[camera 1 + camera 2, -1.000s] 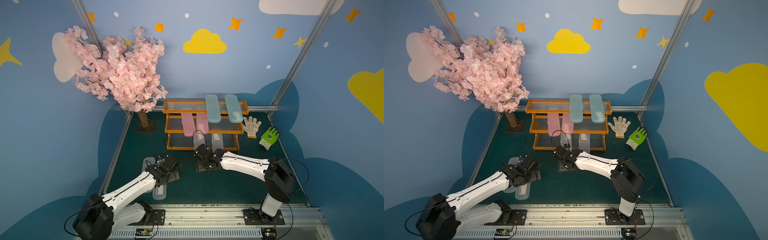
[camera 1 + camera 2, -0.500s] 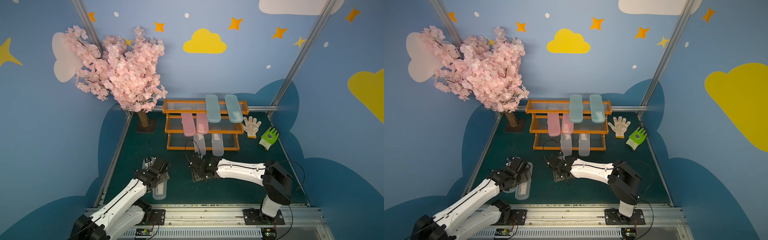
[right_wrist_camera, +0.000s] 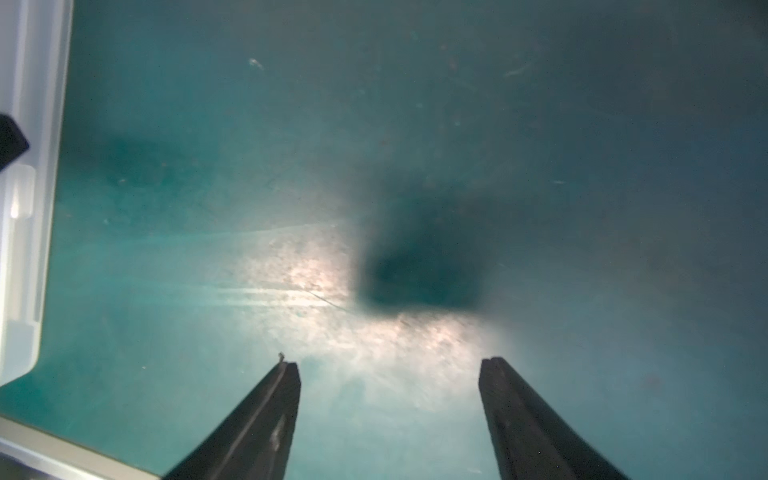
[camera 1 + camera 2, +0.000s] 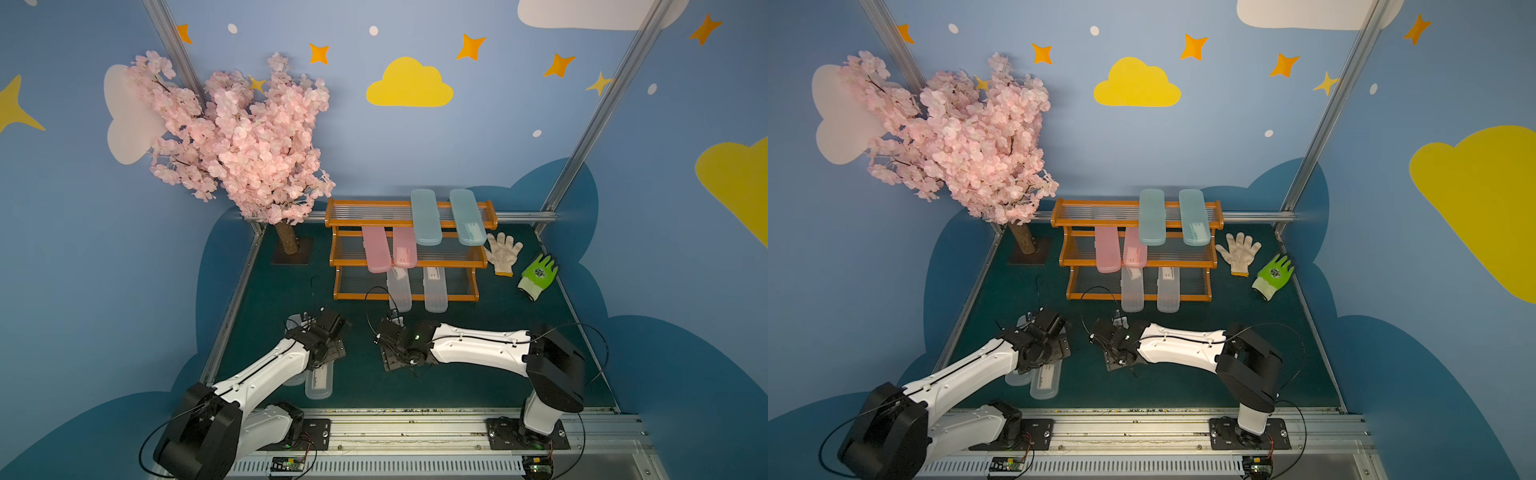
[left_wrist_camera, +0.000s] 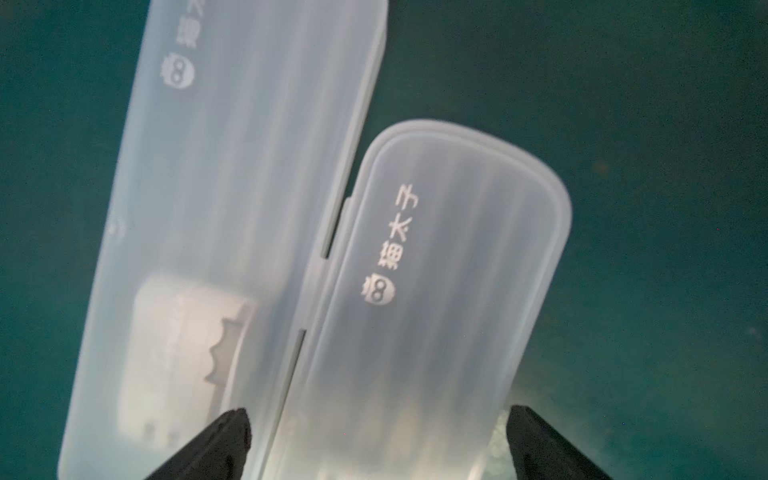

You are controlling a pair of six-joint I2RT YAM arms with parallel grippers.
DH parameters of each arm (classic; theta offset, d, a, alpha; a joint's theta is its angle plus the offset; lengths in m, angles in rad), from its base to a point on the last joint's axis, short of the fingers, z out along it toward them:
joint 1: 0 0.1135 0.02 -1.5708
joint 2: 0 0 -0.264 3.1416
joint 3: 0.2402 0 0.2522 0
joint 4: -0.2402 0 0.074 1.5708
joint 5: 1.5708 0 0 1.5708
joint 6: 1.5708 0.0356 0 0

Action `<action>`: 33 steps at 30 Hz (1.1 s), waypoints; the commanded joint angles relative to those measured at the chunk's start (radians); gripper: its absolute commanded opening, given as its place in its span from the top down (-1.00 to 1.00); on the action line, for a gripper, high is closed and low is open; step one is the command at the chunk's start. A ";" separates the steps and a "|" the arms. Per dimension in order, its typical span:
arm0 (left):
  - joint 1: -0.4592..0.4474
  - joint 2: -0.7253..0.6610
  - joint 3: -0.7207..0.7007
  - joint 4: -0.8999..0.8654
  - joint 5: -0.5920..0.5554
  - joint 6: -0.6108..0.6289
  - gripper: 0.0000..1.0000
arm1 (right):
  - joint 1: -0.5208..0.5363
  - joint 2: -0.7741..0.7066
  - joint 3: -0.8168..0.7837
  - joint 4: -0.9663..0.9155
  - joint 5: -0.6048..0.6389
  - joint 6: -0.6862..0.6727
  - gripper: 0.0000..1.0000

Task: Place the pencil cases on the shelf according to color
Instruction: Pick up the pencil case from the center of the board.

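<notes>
The shelf (image 4: 453, 262) stands at the back of the green table (image 4: 457, 395), and six pencil cases lie across its tiers. All six have their long axes running front to back.

- **Top tier:** two pale blue cases (image 4: 426, 216) (image 4: 467, 216) lie parallel, their near ends hanging past the front rail.
- **Middle tier:** two pink cases (image 4: 376, 249) (image 4: 404, 249) lie close side by side towards the shelf's left, also overhanging.
- **Bottom tier:** two clear cases (image 4: 399, 289) (image 4: 435, 289) point the same way, their rounded near ends jutting over the lowest rail.

Two more clear cases lie flat on the table at the front left, under the left arm. They lie lengthwise, roughly front to back and slightly slanted, with their long edges touching or nearly so. They are staggered rather than level. In the left wrist view, the rounded end of the printed case (image 5: 436, 311) sits partway along the labelled case (image 5: 232, 208).

The left gripper (image 5: 384, 436) is spread wide and straddles the printed case across its width. One fingertip is outside the case's free edge, and the other is over the seam between the two cases. The fingers do not visibly press on the case.

The right gripper (image 3: 390, 365) hangs low over bare table near the middle, in front of the shelf. Its fingers are parted with nothing between them.
</notes>
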 commanded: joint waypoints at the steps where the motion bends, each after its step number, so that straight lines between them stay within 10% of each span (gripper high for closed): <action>1: 0.000 0.076 -0.021 0.080 0.133 -0.007 -1.00 | 0.002 -0.079 -0.035 -0.062 0.053 0.021 -0.49; 18: -0.321 0.213 0.215 0.121 0.118 -0.229 -1.00 | 0.020 -0.187 -0.113 -0.122 0.092 0.087 -0.64; 33: 0.127 -0.303 0.038 -0.179 -0.036 -0.067 -1.00 | 0.061 0.104 0.074 0.080 -0.120 -0.055 -0.93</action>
